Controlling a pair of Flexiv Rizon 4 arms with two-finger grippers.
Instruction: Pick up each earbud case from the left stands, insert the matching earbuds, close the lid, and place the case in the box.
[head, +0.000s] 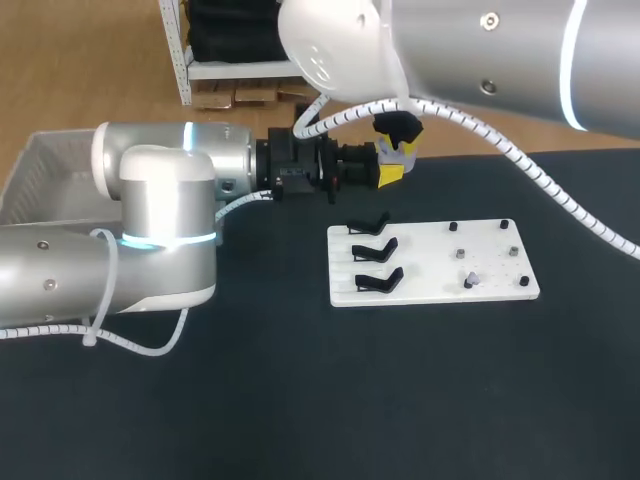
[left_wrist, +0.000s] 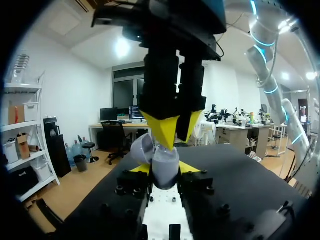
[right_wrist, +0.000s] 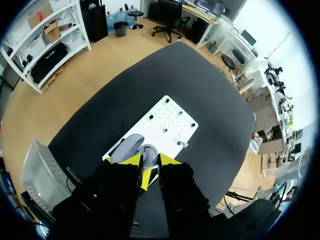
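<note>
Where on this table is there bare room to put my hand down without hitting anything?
Bare table lies across the whole near side, in front of the white board. Crowded: behind the board, where the left gripper holds the earbud case under the right gripper; the left arm covers the left side.

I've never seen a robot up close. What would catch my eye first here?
Probably the two yellow-tipped grippers meeting in mid-air above the table's far side: the left gripper is shut on an open pale grey earbud case, and the right gripper points down at it from above. Next, the white perforated board on the black table, with three black stands empty at its left end.
</note>
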